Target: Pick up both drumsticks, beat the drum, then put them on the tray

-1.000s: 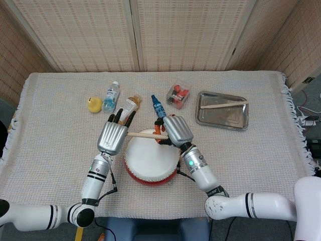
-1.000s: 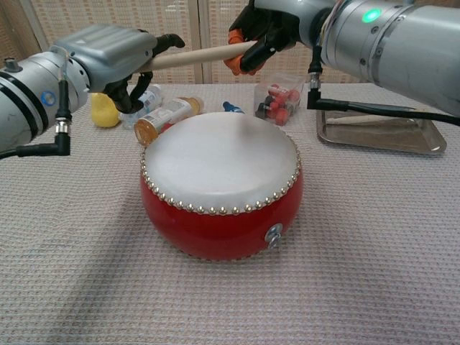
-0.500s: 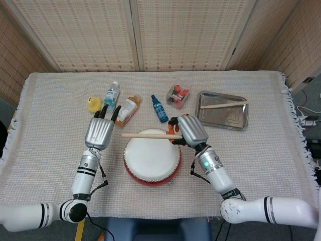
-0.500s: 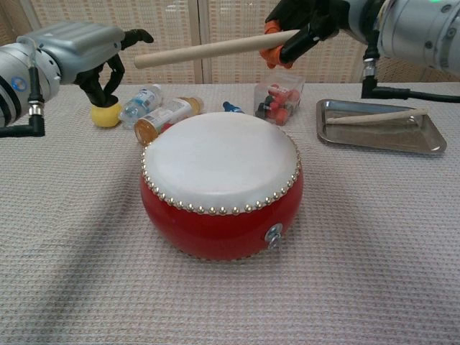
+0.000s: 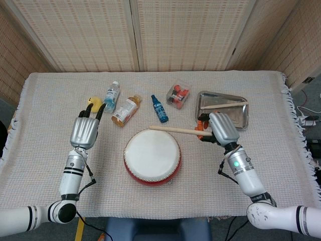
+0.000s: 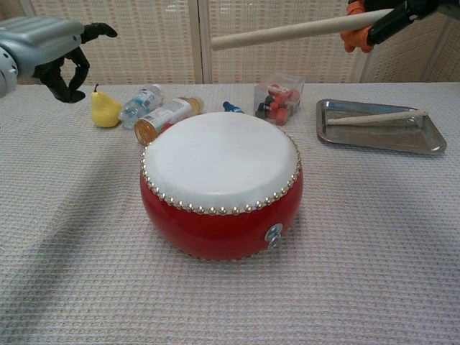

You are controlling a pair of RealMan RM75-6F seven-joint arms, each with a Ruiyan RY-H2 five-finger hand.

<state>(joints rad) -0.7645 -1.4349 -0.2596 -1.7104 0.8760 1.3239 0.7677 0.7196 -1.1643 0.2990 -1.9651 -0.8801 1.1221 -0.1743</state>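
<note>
**One drumstick in the tray, the other up in the air**

So the right hand (image 5: 220, 128) has its fingers wrapped around one drumstick (image 5: 173, 130), holding it up off the surface. The stick runs roughly level, with its free end reaching over the far edge of the drum (image 5: 152, 156) without touching the skin. In the chest view it's clearly well above the drumhead. The handle end sits inside the grip.

The second drumstick (image 5: 223, 104) lies in the metal tray (image 5: 239, 121), stretched along its length. The tray sits on the surface to the right of the drum, and the right hand hovers just beside its near-left corner.

The left hand (image 5: 85, 129) is well to the left of the drum, holding nothing. From the chest view its dark fingers (image 6: 66, 79) look loosely curled but apart.

Behind the drum there's a yellow pear (image 5: 93, 104), a water bottle (image 5: 111, 96) lying down, an orange-capped bottle (image 5: 124, 110) on its side, a small blue spray bottle (image 5: 159, 109) and a clear box of red bits (image 5: 178, 94).
</note>
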